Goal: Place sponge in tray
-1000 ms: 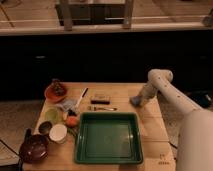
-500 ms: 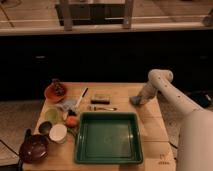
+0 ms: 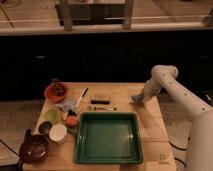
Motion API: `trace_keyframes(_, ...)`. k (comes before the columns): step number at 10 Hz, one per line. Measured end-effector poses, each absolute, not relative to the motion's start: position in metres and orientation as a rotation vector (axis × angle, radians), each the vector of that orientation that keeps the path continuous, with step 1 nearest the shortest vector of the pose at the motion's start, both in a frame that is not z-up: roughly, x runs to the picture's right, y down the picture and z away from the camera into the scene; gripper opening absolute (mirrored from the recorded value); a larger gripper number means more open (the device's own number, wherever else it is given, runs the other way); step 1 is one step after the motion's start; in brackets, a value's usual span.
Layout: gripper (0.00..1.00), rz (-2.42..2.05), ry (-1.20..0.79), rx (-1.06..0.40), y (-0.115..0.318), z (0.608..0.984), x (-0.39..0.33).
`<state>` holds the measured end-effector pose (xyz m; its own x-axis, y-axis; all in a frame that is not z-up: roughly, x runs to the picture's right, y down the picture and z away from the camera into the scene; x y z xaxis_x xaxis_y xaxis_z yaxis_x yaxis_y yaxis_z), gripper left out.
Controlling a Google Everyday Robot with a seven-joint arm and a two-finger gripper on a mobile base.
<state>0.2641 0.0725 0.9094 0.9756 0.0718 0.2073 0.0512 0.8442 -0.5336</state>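
Observation:
The sponge (image 3: 135, 98) is a small blue-grey pad held just above the wooden table (image 3: 150, 125), near its back right corner. My gripper (image 3: 139, 97) is raised a little over the table, at the sponge from the right and shut on it, covering part of the pad. The white arm runs off to the lower right. The tray (image 3: 109, 141), dark green with a raised rim, lies empty at the front middle of the table, to the front left of the sponge and apart from it.
A small dark flat block (image 3: 101, 96), a pen (image 3: 81, 96) and a thin utensil (image 3: 103, 107) lie behind the tray. Left of the tray stand an orange bowl (image 3: 54, 92), a green bowl (image 3: 51, 115), a white cup (image 3: 58, 133) and a maroon bowl (image 3: 34, 148). A dark counter runs behind.

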Motion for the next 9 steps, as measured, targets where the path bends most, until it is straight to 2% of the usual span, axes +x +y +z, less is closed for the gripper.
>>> trace_keyframes(5, 0.01, -0.014, -0.241, -0.555, 0.066, 0.878, 0.262)
trace_keyframes(9, 0.01, -0.042, -0.253, -0.554, 0.068, 0.867, 0.253)
